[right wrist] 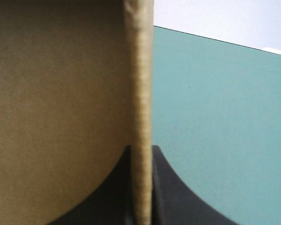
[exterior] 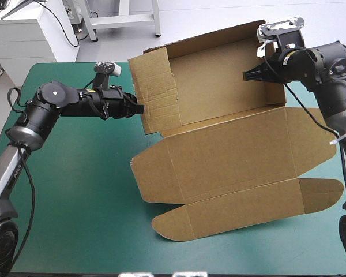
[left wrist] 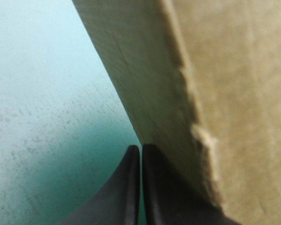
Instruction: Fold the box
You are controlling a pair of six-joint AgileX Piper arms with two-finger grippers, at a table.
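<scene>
Box point(exterior: 230, 156) of brown board, half raised on the teal-green surface point(exterior: 75, 190). Far wall point(exterior: 219, 75) tilted up between the two grippers. Rest of the sheet lying flat, with its round-ended flaps point(exterior: 248, 210) well to the near side of both.

At the wall's right end, right gripper point(right wrist: 141, 147) clenched on the box. In its wrist view, a thin board edge rising straight up from between the black fingers point(right wrist: 175, 197), brown face on one side, bare surface on the other.

At the wall's left end, left gripper point(left wrist: 141, 147) closed to a point with nothing in it, only a sliver of teal-green between the fingers. Board running just beside it, along one finger, not between the two. From above, tip set against the outer face of the upright, creased side flap point(exterior: 155, 95).

Likely trouble from here:
- Side flap springing back outward, being only pushed and not held.
- Thin pinch at the right gripper slipping during any swing of the wall, and the wall dropping flat.
- Whole sheet sliding across the surface under a sideways push from the left gripper, with nothing pinning the flat part.
- Board bending off its score lines, a real chance given the rumpled side flap.

Hard to make out:
- True contact between left gripper and side flap, or a slight gap.
- The wall's right end and any matching flap there, hidden behind the right gripper and its arm.
- Any tab tucked or not.
</scene>
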